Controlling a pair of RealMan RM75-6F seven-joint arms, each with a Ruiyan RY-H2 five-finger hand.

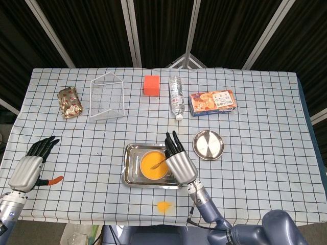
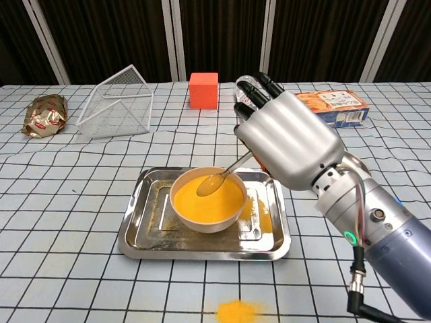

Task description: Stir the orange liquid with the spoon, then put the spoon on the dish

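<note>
Spoon (image 2: 217, 180) in the right hand (image 2: 288, 138): its handle runs up under the palm, gripped there, and its bowl hovers over the orange liquid (image 2: 207, 197) near the middle of the white bowl (image 2: 205, 217). The fingers (image 2: 258, 89) of that hand point away from the robot, above the tray's far right corner. Nearest the robot, an orange spill (image 2: 236, 311) marks the cloth just off the front table edge, with bare checked cloth to either side of it. The bowl sits inside the steel tray (image 2: 141, 235), closer to its far rim than its near one; orange powder dusts the tray floor. The left hand (image 1: 29, 167) is held up at the left table edge, fingers spread, holding nothing, well apart from the tray. The round dish (image 1: 208, 144) lies just right of the tray, a strip of cloth between them. Along the far side stand a foil packet (image 1: 70, 102), wire basket (image 1: 107, 96), orange cube (image 1: 151, 84), lying bottle (image 1: 176, 97) and snack box (image 1: 212, 102).
</note>
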